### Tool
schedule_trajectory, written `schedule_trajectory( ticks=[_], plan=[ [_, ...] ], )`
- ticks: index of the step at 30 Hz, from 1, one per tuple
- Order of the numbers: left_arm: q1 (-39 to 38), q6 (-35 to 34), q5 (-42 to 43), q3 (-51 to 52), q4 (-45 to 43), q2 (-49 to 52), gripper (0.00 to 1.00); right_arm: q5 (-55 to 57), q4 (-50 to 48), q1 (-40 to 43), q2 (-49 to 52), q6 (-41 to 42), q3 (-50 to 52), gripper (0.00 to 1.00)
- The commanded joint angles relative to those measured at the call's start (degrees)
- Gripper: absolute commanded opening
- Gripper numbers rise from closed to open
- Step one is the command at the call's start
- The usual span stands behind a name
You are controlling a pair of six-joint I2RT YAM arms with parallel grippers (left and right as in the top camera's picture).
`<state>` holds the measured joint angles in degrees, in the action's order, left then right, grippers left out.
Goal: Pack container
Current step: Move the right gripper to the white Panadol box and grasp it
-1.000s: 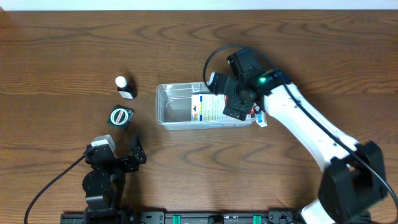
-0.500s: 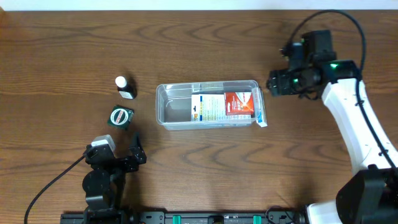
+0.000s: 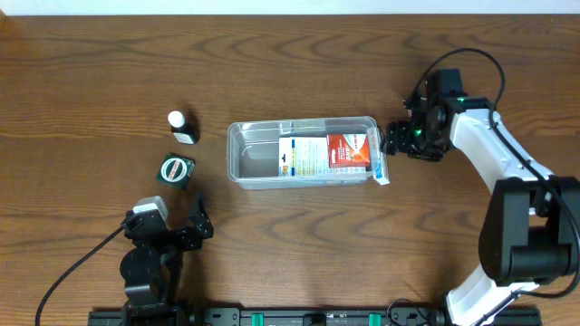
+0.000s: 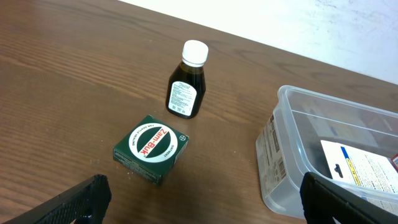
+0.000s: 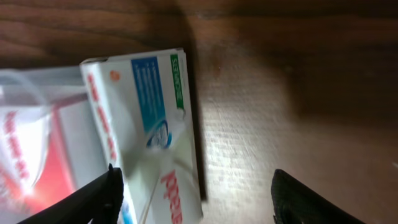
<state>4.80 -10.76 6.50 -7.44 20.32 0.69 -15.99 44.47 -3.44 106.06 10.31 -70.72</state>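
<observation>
The clear plastic container point(image 3: 245, 154) lies in the middle of the table with a red and white box point(image 3: 326, 152) inside it. A slim white box point(image 3: 380, 158) with blue and red print leans along its right end, also in the right wrist view point(image 5: 152, 124). My right gripper point(image 3: 395, 142) is open just right of that box, its fingers point(image 5: 196, 196) wide apart over the box's edge. My left gripper point(image 3: 186, 226) is open and empty near the front left; its fingers point(image 4: 199, 199) frame the wood. A green tin box point(image 4: 151, 148) and a dark bottle point(image 4: 188, 84) stand left of the container point(image 4: 292, 162).
The green tin box point(image 3: 176, 169) and the white-capped bottle point(image 3: 182, 127) stand close together on the wooden table point(image 3: 290, 54). The right arm point(image 3: 489, 163) reaches in from the right side.
My right gripper left the container, where it was over the red and white box, swung out to the right, then came back left and down beside the slim white box.
</observation>
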Motion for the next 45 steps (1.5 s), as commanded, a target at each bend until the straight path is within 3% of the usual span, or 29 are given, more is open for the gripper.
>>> schedule_trajectory(
  ticks=[1, 22, 31, 36, 40, 45],
  plan=[
    [-0.17, -0.72, 0.37, 1.22, 0.15, -0.09, 0.98, -4.15, -1.49, -0.22, 0.96, -0.07, 0.26, 0.76],
    [-0.17, -0.72, 0.37, 1.22, 0.15, -0.09, 0.98, 3.28, -5.81, 0.46, 3.67, -0.09, 4.68, 0.8],
    [-0.17, -0.72, 0.37, 1.22, 0.15, -0.09, 0.98, 4.26, -3.67, 5.33, 3.67, 0.26, 4.94, 0.73],
    [-0.17, -0.72, 0.37, 1.22, 0.15, -0.09, 0.98, 6.8, -1.36, 7.67, 3.67, 4.7, 4.94, 0.73],
    [-0.17, -0.72, 0.37, 1.22, 0.15, -0.09, 0.98, 3.5, -3.58, 7.87, 3.19, 2.64, 4.68, 0.72],
    [-0.17, -0.72, 0.37, 1.22, 0.15, -0.09, 0.98, 1.77, -4.55, 7.89, -1.14, 2.95, 3.37, 0.78]
  ],
)
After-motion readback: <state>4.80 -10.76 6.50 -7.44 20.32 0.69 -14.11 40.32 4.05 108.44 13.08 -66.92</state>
